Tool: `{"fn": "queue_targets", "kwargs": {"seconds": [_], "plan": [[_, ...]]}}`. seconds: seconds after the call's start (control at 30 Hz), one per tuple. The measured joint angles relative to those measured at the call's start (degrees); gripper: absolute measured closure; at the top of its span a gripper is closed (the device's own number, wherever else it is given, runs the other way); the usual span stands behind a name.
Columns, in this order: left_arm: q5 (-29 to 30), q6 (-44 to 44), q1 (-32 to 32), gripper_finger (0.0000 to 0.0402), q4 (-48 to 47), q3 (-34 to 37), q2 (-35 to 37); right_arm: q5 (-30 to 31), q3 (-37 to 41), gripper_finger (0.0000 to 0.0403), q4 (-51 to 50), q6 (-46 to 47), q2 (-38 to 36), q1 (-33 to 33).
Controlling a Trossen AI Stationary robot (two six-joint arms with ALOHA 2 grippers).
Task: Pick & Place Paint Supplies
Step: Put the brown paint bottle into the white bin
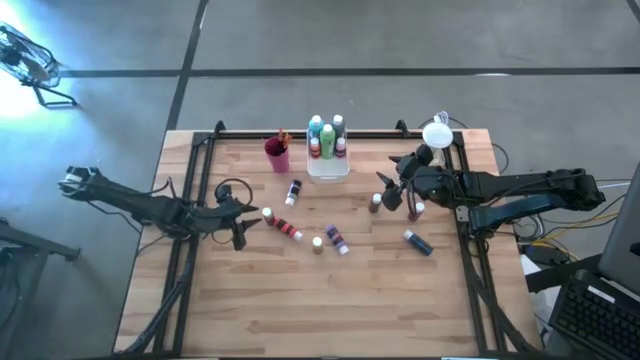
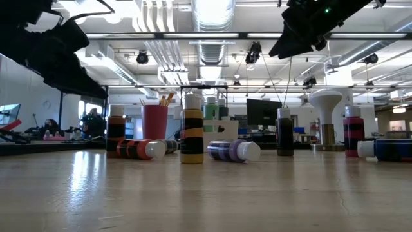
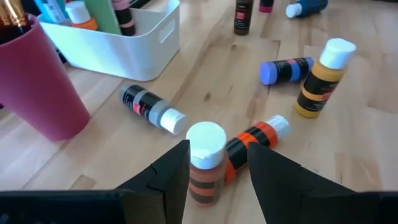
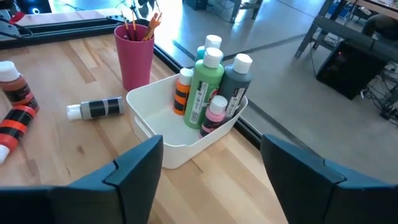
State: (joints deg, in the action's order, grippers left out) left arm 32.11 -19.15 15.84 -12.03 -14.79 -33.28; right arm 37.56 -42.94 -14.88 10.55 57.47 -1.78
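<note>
My left gripper (image 1: 243, 224) (image 3: 219, 149) is open and low at the table's left-middle. An upright brown bottle with a white cap (image 3: 204, 163) (image 1: 267, 214) stands just ahead of and below its fingertips, and I see no touch. A red-and-black bottle (image 3: 249, 146) lies just beyond it. My right gripper (image 1: 392, 190) (image 4: 211, 142) is open and empty. It hangs high above the table, as the low view (image 2: 309, 26) shows, right of the white tray (image 4: 180, 146). The tray holds several upright bottles, among them a green one (image 4: 204, 93). The magenta cup (image 4: 134, 56) holds brushes.
Loose bottles are scattered mid-table: a black one lying (image 1: 294, 190), a yellow one upright (image 1: 317, 243), a purple one lying (image 1: 337, 238), a blue one lying (image 1: 418, 242), and dark upright ones (image 1: 375, 201) (image 1: 415, 210) under the right arm. A white lamp-like thing (image 1: 437, 134) stands at the far right corner.
</note>
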Motion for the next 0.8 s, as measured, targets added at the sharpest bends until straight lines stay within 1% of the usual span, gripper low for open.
{"fn": "queue_targets", "kwargs": {"seconds": [0.3, 0.43, 0.57, 0.8], "plan": [[0.1, -0.2, -0.8, 0.0236, 0.0, 0.0, -2.9, 0.0, 0.0, 0.0103, 0.3, 0.0, 0.0, 0.0], [0.4, 1.0, -1.6, 0.0236, 0.2, 0.0, -4.5, 0.0, 0.0, 0.0092, 0.3, 0.0, 0.0, 0.0], [0.6, 2.7, -2.8, 0.0236, 1.3, 0.0, -5.8, 0.0, 0.0, 0.0083, 0.3, 0.0, 0.0, 0.0], [-0.2, 2.7, -4.3, 0.0232, 1.5, 0.0, -6.8, 0.0, 0.0, 0.0072, 0.3, 0.0, 0.0, 0.0]]}}
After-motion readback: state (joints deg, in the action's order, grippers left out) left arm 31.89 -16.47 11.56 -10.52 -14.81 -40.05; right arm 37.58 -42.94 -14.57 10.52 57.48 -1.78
